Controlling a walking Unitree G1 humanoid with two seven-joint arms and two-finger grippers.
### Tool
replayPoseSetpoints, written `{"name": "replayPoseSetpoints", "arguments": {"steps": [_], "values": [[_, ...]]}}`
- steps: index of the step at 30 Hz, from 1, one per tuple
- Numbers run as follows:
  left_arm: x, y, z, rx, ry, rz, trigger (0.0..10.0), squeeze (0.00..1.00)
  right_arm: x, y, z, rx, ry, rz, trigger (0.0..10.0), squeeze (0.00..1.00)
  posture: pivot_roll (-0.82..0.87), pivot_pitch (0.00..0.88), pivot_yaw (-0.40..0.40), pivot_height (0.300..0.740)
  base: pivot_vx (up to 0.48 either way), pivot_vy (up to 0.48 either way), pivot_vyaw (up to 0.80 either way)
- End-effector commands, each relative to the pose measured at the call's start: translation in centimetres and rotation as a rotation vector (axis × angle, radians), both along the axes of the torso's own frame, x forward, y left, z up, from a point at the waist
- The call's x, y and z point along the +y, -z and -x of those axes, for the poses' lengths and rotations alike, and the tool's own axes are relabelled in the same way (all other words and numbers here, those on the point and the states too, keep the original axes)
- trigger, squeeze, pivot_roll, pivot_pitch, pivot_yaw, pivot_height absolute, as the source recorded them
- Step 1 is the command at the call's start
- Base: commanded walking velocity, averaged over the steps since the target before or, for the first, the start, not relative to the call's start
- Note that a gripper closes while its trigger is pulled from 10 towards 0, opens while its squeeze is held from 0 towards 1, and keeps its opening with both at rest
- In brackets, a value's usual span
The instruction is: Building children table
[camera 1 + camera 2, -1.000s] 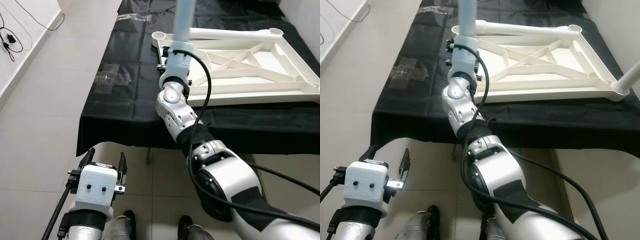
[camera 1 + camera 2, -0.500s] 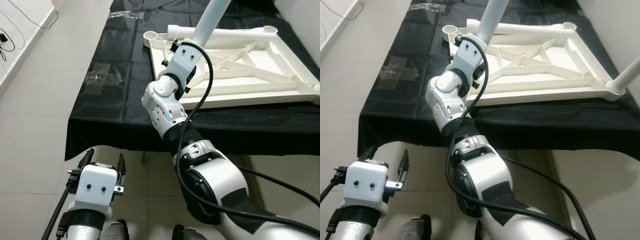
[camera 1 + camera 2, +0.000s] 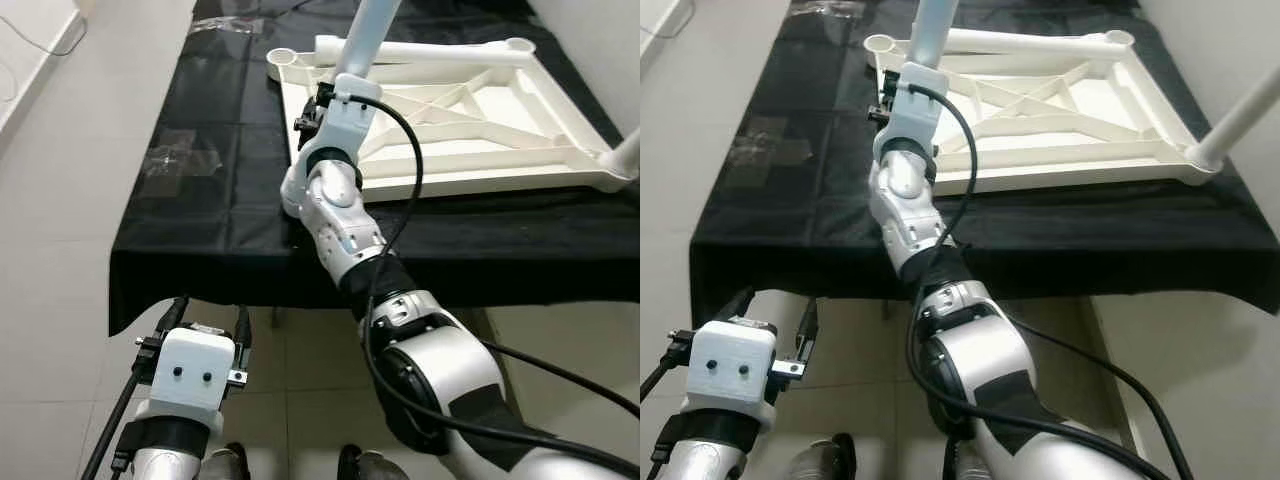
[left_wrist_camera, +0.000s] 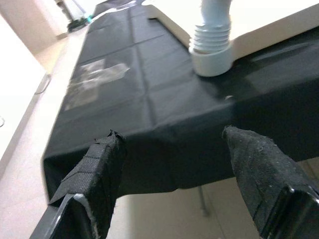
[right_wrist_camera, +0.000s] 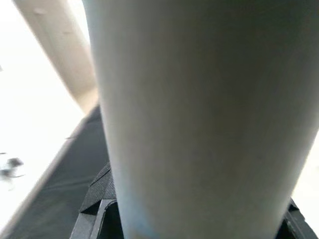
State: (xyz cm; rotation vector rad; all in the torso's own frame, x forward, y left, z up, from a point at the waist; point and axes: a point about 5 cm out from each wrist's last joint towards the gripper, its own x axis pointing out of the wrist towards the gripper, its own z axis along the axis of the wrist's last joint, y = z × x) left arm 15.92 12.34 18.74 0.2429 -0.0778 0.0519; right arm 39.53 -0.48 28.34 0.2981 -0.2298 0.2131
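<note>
A pale tiled floor (image 3: 60, 200) runs along the left and under the near edge of a tabletop covered with a black cloth (image 3: 210, 215), which spreads from the near left to the far right. On that cloth lies the white children's table frame (image 3: 470, 130), upside down, its ribbed underside facing up and its crossed braces in plain sight; it takes up the middle and right of the tabletop. A round empty leg socket (image 3: 281, 56) sits at the frame's far left corner, and another white leg (image 3: 1240, 120) stands fitted in the near right corner, slanting up and to the right. The right arm (image 3: 340, 220) reaches from the near right up over the tabletop edge to the frame's left side, where the right gripper (image 3: 328, 100) is closed round a pale blue-white table leg (image 3: 368, 30) that rises, leaning slightly right, above the frame's left rim; the threaded lower end of a leg (image 4: 212, 42) meets the frame just above the cloth. The left gripper (image 3: 205, 322) hangs low at the near left, in front of the tabletop edge, its two black fingers (image 4: 94, 174) spread wide with nothing between them. A clear plastic wrapper (image 3: 180, 158) lies flat on the cloth at the left, well apart from the frame.
</note>
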Motion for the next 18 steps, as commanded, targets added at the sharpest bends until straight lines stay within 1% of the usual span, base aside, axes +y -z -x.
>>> {"name": "replayPoseSetpoints", "arguments": {"steps": [1, 2, 3, 4, 5, 6, 7, 8, 9, 10, 11, 12, 13, 14, 16, 17, 18], "values": [[0.0, 0.3, 0.0, 0.018, 0.004, -0.008, 10.0, 0.0, 2.0, 6.7, 0.7, 0.291, -0.25, 0.066, 10.0, 0.0, 0.17, 0.299, -0.036, 0.74, 0.0, 0.0, 0.0], [0.0, 0.3, 0.0, 0.018, 0.004, -0.008, 10.0, 0.0, 2.0, 6.7, 0.7, 0.291, -0.25, 0.066, 10.0, 0.0, 0.17, 0.299, -0.036, 0.74, 0.0, 0.0, 0.0], [0.0, 0.3, 0.0, 0.018, 0.002, -0.01, 10.0, 0.0, 2.3, 7.0, 0.8, 0.304, -0.373, 0.058, 10.0, 0.0, 0.17, 0.299, -0.036, 0.74, 0.0, 0.0, 0.0], [0.1, 0.3, 0.0, 0.018, 0.002, -0.011, 10.0, 0.0, 2.4, 7.1, 1.0, 0.307, -0.45, 0.046, 10.0, 0.0, 0.17, 0.299, -0.036, 0.74, 0.0, 0.0, 0.0], [0.1, 0.3, 0.0, 0.018, 0.002, -0.011, 10.0, 0.0, 2.4, 7.1, 1.0, 0.307, -0.45, 0.046, 10.0, 0.0, 0.17, 0.299, -0.036, 0.74, 0.0, 0.0, 0.0], [0.1, 0.4, 0.0, 0.019, 0.0, -0.012, 10.0, 0.0, 2.5, 7.2, 1.2, 0.279, -0.542, 0.107, 10.0, 0.0, 0.17, 0.299, -0.036, 0.74, 0.0, 0.0, 0.0], [0.1, 0.4, 0.0, 0.019, 0.0, -0.012, 10.0, 0.0, 2.5, 7.2, 1.2, 0.279, -0.542, 0.107, 10.0, 0.0, 0.17, 0.299, -0.036, 0.74, 0.0, 0.0, 0.0], [0.2, 0.4, 0.1, 0.02, -0.003, -0.012, 10.0, 0.0, 2.7, 7.3, 1.5, 0.259, -0.645, 0.165, 10.0, 0.0, 0.17, 0.299, -0.036, 0.74, 0.0, 0.0, 0.0], [0.2, 0.4, 0.1, 0.021, -0.004, -0.013, 10.0, 0.0, 2.8, 7.3, 1.7, 0.225, -0.72, 0.23, 10.0, 0.0, 0.18, 0.308, -0.042, 0.74, 0.0, 0.0, 0.0], [0.2, 0.4, 0.1, 0.021, -0.005, -0.013, 10.0, 0.0, 2.8, 7.2, 1.8, 0.202, -0.775, 0.27, 10.0, 0.0, 0.18, 0.308, -0.042, 0.74, 0.0, 0.0, 0.0], [0.2, 0.4, 0.1, 0.021, -0.005, -0.013, 10.0, 0.0, 2.8, 7.2, 1.8, 0.202, -0.775, 0.27, 10.0, 0.0, 0.18, 0.308, -0.042, 0.74, 0.0, 0.0, 0.0], [0.2, 0.4, 0.2, 0.021, -0.007, -0.014, 10.0, 0.0, 2.9, 7.0, 2.0, 0.182, -0.841, 0.287, 10.0, 0.0, 0.18, 0.312, -0.048, 0.74, 0.0, 0.0, 0.0], [0.2, 0.4, 0.2, 0.021, -0.008, -0.014, 10.0, 0.0, 2.9, 6.9, 2.1, 0.17, -0.88, 0.294, 10.0, 0.0, 0.18, 0.312, -0.048, 0.74, 0.0, 0.0, 0.0], [0.2, 0.4, 0.2, 0.021, -0.008, -0.014, 10.0, 0.0, 2.9, 6.9, 2.1, 0.17, -0.88, 0.294, 10.0, 0.0, 0.18, 0.312, -0.048, 0.74, 0.0, 0.0, 0.0], [0.2, 0.3, 0.3, 0.021, -0.011, -0.015, 10.0, 0.0, 3.0, 6.3, 2.3, 0.126, -0.961, 0.352, 10.0, 0.0, 0.18, 0.316, -0.052, 0.74, 0.0, 0.0, 0.0], [0.2, 0.3, 0.3, 0.021, -0.011, -0.015, 10.0, 0.0, 3.0, 6.3, 2.3, 0.126, -0.961, 0.352, 10.0, 0.0, 0.18, 0.316, -0.052, 0.74, 0.0, 0.0, 0.0], [0.2, 0.3, 0.3, 0.021, -0.012, -0.016, 10.0, 0.0, 2.9, 5.1, 2.2, 0.092, -0.982, 0.307, 10.0, 0.0, 0.18, 0.316, -0.052, 0.74, 0.0, 0.0, 0.0]]}}
